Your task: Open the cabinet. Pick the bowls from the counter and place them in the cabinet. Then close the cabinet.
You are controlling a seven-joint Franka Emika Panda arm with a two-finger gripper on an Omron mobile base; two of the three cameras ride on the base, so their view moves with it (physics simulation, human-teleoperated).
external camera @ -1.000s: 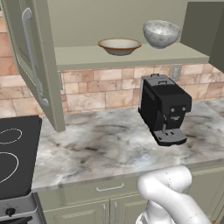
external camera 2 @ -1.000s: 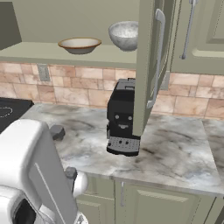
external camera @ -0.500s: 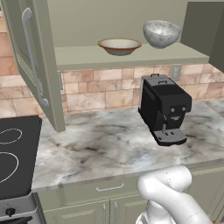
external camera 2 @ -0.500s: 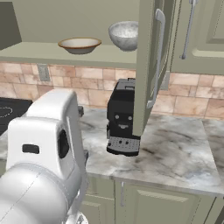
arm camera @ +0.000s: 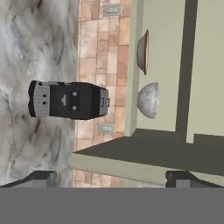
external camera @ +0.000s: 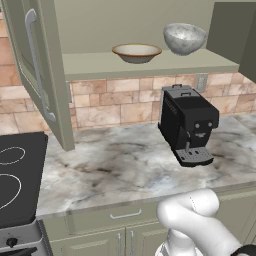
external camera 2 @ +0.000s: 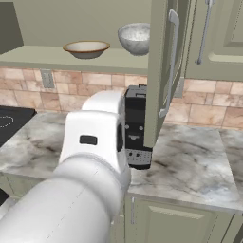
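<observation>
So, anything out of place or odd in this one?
Nothing spilled, tipped or damaged. Both bowls, the tan bowl and the speckled bowl, sit upright on the cabinet shelf, apart. The only loose end: both cabinet doors stand open.

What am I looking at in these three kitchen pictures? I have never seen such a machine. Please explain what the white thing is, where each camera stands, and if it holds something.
This is a rendered kitchen with a white robot arm on a driving base. Two cameras ride on that base behind the arm, one to its left and one to its right, so they show the same scene from two sides. The third camera sits on the hand and is rolled, so the room looks turned sideways there.

The gripper has two dark fingertips at the bottom of the hand view. They stand wide apart with nothing between them.

On the marble counter stands a black coffee machine. Above it, the green cabinet is open, and both bowls, the tan bowl and the speckled bowl, rest on its shelf. A black stovetop is on the left.
</observation>
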